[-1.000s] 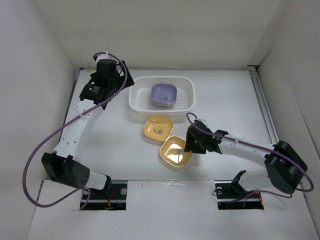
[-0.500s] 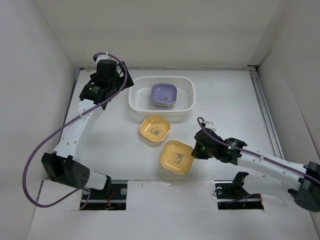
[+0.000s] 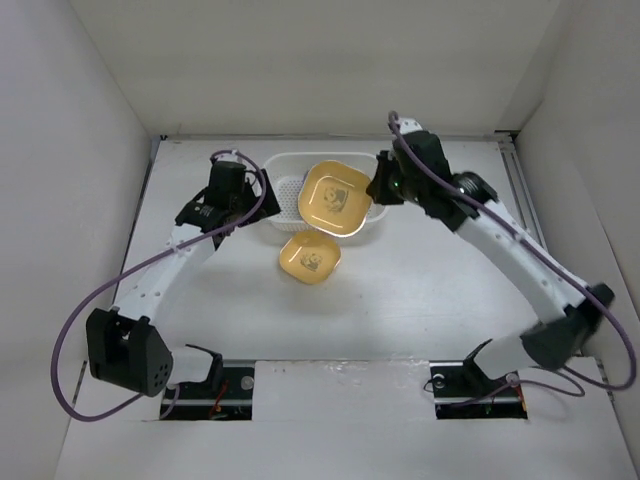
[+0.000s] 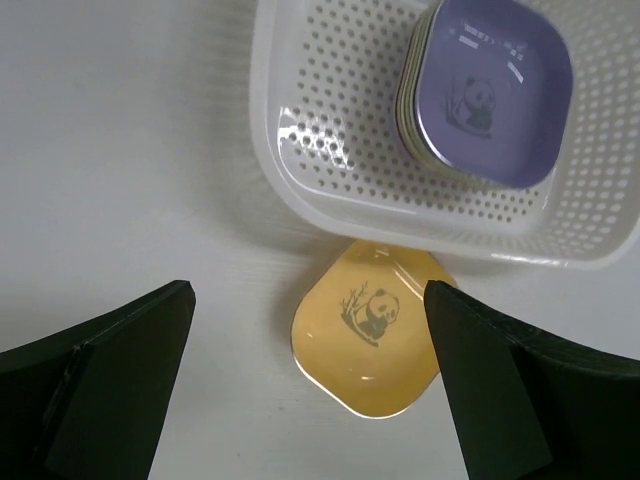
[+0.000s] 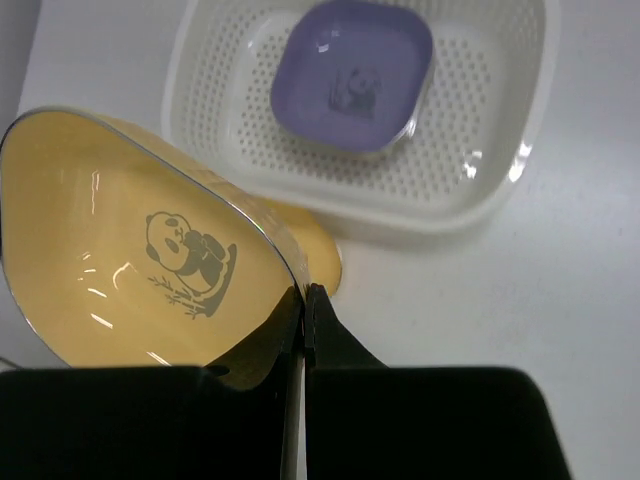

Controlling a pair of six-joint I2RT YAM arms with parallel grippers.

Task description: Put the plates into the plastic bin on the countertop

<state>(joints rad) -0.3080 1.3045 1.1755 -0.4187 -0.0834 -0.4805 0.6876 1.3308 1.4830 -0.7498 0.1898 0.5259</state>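
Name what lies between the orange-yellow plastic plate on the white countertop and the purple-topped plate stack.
The white perforated plastic bin: its wall and mesh floor, per the left wrist view.

Top view: held yellow plate (image 3: 336,199) covers the bin (image 3: 285,207) contents. Left wrist: bin cut off at 12 and 3 o'clock. The stacked plates (image 4: 408,105) under the purple plate (image 4: 490,90) show edges only, at its 9 o'clock; count unclear. Right wrist: second yellow plate (image 5: 322,258) mostly hidden.

Bright, even overhead light w/ soft faint shadows on white tabletop (image 3: 430,300), small glare spots on plastic bin (image 4: 290,125) rim, pics mostly sharp.
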